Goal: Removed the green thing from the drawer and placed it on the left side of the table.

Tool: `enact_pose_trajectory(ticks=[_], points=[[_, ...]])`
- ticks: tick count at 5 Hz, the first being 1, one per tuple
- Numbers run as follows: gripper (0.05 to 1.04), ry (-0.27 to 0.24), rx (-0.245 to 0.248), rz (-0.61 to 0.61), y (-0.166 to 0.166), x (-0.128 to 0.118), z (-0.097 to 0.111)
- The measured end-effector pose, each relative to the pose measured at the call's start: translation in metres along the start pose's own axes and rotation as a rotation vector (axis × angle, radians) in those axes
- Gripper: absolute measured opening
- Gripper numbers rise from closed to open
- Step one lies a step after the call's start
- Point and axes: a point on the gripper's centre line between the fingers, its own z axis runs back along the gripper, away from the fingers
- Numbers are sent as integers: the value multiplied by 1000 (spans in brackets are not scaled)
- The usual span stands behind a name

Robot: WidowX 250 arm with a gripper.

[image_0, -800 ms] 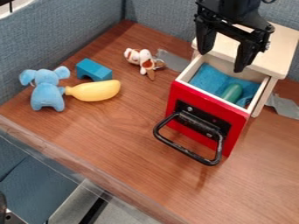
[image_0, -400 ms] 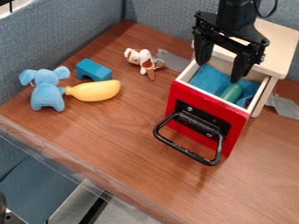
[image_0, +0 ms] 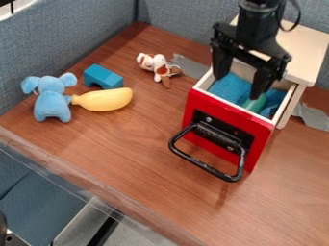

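Gripper (image_0: 241, 85) hangs, fingers spread, over the open red-fronted drawer (image_0: 259, 133), I'd guess to straddle the green toy (image_0: 256, 104) lying on blue cloth (image_0: 230, 87) inside, bound for the left side of the surface (image_0: 128, 139).

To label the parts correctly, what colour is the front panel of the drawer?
The drawer's front panel is red, best seen in the camera view.

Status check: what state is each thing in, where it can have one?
Gripper, open, at the drawer's mouth.
Drawer, pulled open.
Black handle, sticking out from the drawer front.
Green thing, inside the drawer, partly hidden.
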Motion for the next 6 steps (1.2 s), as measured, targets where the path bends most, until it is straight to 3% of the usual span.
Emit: enact_pose_trajectory(ticks=[3,5,6], points=[[1001,18,-27,-4,-8,9,-27],[1001,18,-18,2,-3,19,-31],[1001,45,-18,11,0,17,-44]])
